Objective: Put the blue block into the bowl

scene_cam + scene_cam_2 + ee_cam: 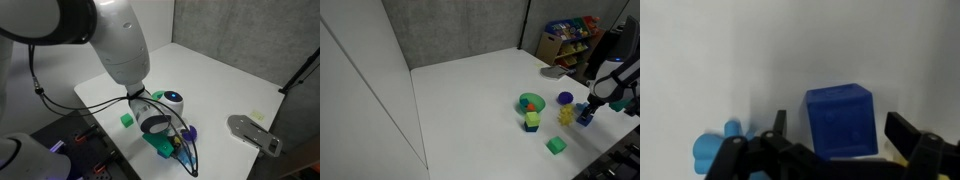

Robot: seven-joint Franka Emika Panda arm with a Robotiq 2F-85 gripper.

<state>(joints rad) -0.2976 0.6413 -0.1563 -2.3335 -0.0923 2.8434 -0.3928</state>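
Observation:
The blue block is a small medium-blue cube on the white table. In the wrist view it sits between my two fingers with a gap on each side. My gripper is open around it and does not touch it. In an exterior view the gripper hangs low over the block near the table's right edge. The bright-green bowl stands to the left of the block, a few block-widths away. In the exterior view from behind the arm, most of the gripper is in view.
A cyan knobbly piece lies left of the gripper. A purple ball, a yellow piece, a green cube and a small coloured stack lie around the bowl. A grey metal object lies near the table edge.

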